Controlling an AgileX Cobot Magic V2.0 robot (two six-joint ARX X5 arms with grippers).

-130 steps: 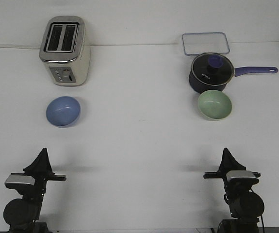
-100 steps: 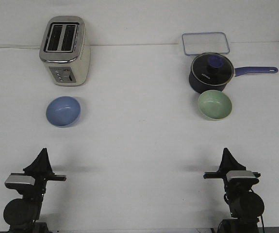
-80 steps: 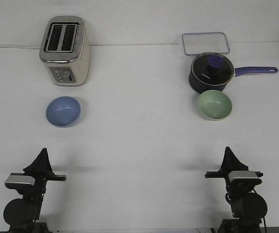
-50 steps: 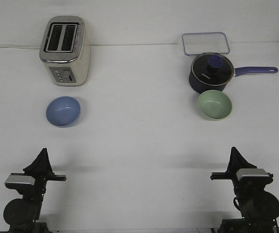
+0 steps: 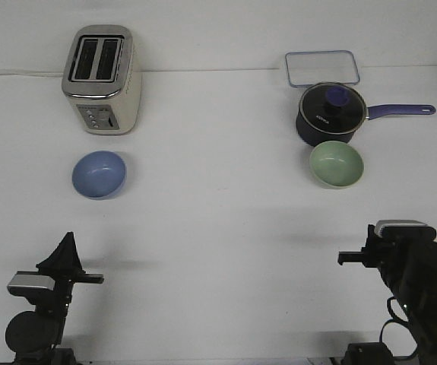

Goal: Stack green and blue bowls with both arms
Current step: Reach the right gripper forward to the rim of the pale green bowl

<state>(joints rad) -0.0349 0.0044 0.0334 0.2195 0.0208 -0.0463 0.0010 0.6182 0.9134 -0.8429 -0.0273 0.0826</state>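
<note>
The periwinkle blue bowl (image 5: 99, 174) sits upright on the white table at the left, in front of the toaster. The pale sage green bowl (image 5: 337, 164) sits upright at the right, just in front of the saucepan. Both bowls are empty. My left gripper (image 5: 68, 245) rests low at the near left edge, its pointed fingers together and empty, well short of the blue bowl. My right arm (image 5: 416, 275) stands raised at the near right, well short of the green bowl. Its wrist faces the camera and hides the fingers.
A silver toaster (image 5: 102, 79) stands at the back left. A dark navy saucepan (image 5: 330, 115) with a glass lid and a purple handle stands right behind the green bowl. A clear rectangular container lid (image 5: 321, 68) lies behind the pan.
My right arm has lifted and swung to the right, and its pointed fingertips no longer show. The left arm and both bowls have not moved.
</note>
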